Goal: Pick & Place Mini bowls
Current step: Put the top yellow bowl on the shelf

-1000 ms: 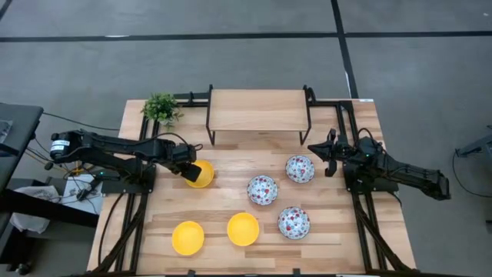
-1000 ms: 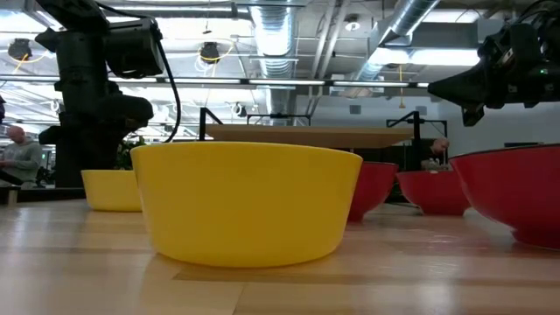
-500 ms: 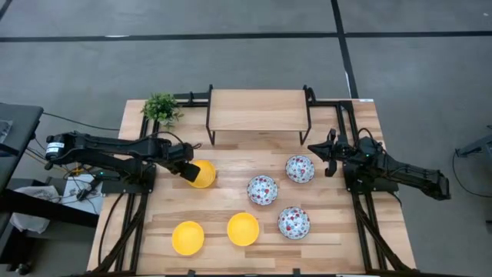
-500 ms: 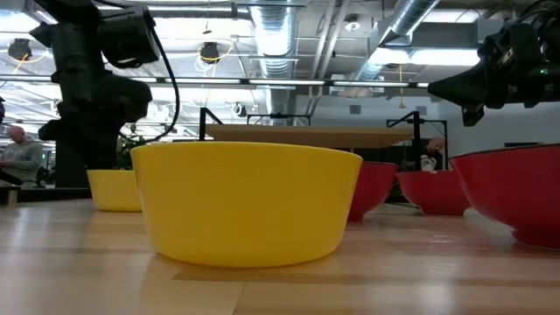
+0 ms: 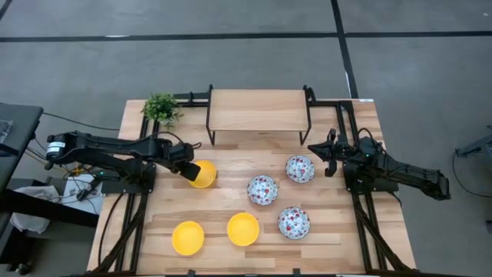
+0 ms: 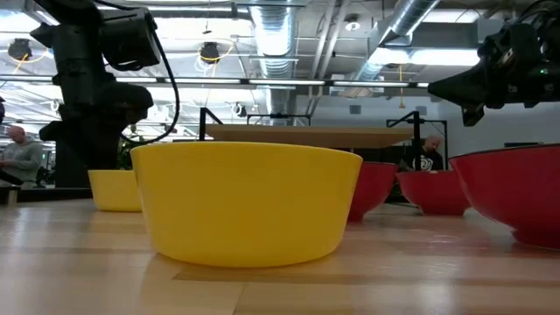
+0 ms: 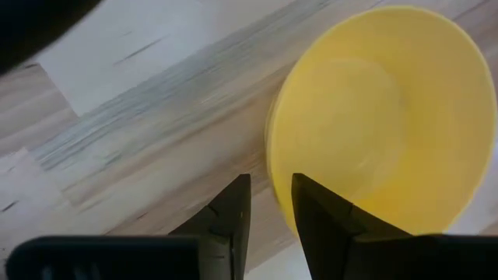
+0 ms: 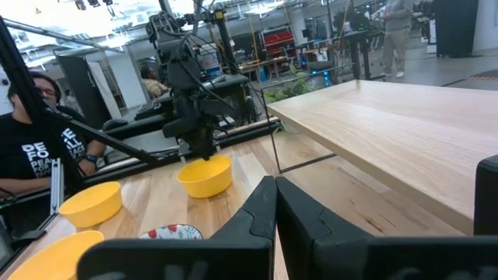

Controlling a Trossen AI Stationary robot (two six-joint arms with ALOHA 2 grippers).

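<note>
potted plant (image 5: 161, 107), wooden shelf (image 5: 257, 110)

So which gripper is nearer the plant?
Left. The left gripper is at a yellow bowl just in front of the plant; the right gripper waits across the table.

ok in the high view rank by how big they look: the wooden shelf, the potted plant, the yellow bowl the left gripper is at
1. wooden shelf, clearly the largest.
2. potted plant and the yellow bowl at the left gripper look much alike; the arm hides part of the bowl, so I won't rank them.
</note>
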